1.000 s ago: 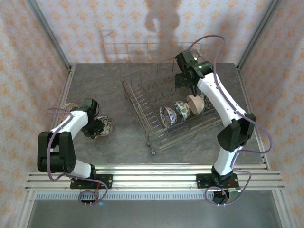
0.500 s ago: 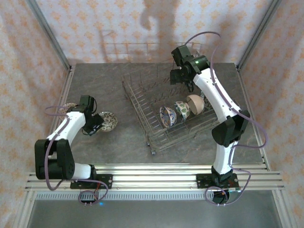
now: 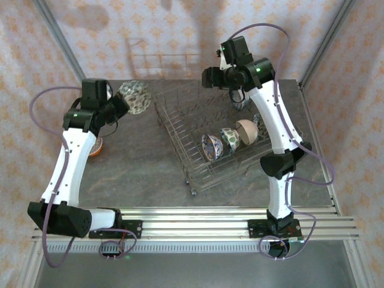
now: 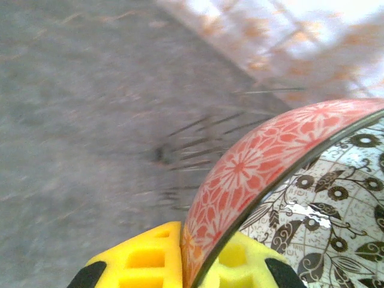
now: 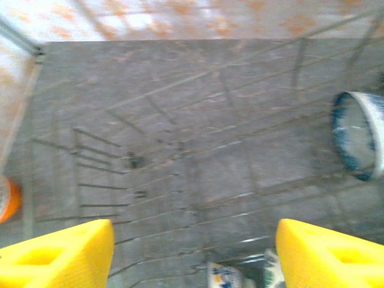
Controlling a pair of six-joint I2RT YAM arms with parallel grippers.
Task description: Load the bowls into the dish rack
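Holding patterned bowl [image 3: 133,96] aloft near desk's [image 3: 138,174] far-left corner, just left of dish rack [image 3: 174,123], in left tool [image 3: 117,107]. Confirmed at left wrist: rim pinched between yellow pads [image 4: 150,255], red floral outside. Noted from above: five bowls [image 3: 230,138] standing in rack. Right tool [image 5: 192,246] spread wide over rack, gripping nothing.

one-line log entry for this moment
left gripper: shut on red floral bowl, in air beside dish rack | right gripper: open, empty, above rack | rack: several bowls inside
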